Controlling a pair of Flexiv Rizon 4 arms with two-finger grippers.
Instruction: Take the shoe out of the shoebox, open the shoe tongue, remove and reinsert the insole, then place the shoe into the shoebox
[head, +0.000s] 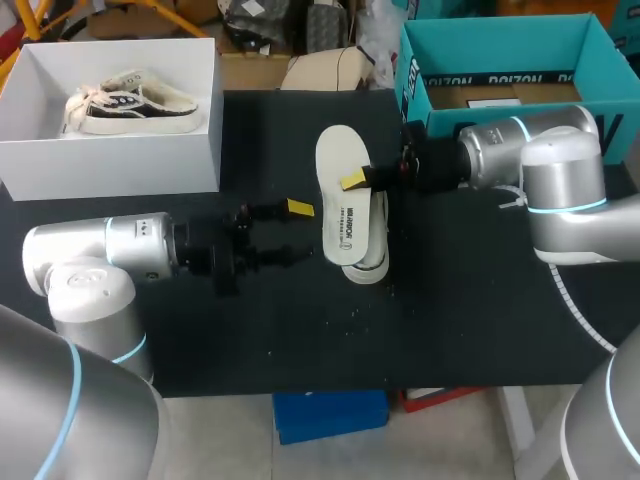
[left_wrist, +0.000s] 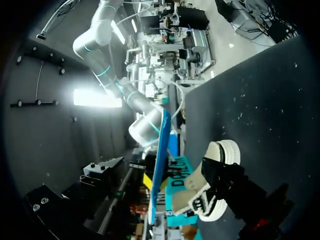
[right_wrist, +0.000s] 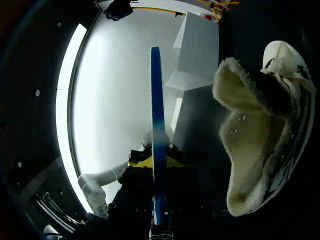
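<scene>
A white insole (head: 342, 200) hangs flat over the middle of the black table, with my right gripper (head: 354, 181) shut on its right edge. In the right wrist view the insole (right_wrist: 157, 125) shows edge-on as a thin blue strip between the yellow tips of my right gripper (right_wrist: 157, 164). Under its near end lies a shoe (head: 368, 264), whose fleece lining (right_wrist: 255, 145) shows beside the gripper. My left gripper (head: 302, 230) stands open just left of the insole, holding nothing. A second shoe (head: 130, 102) lies inside the white shoebox (head: 110, 160) at the back left.
A teal box (head: 415, 75) with cardboard inside stands at the back right, close behind my right wrist. The black tabletop (head: 420, 330) lies bare in front of and to the right of the shoe.
</scene>
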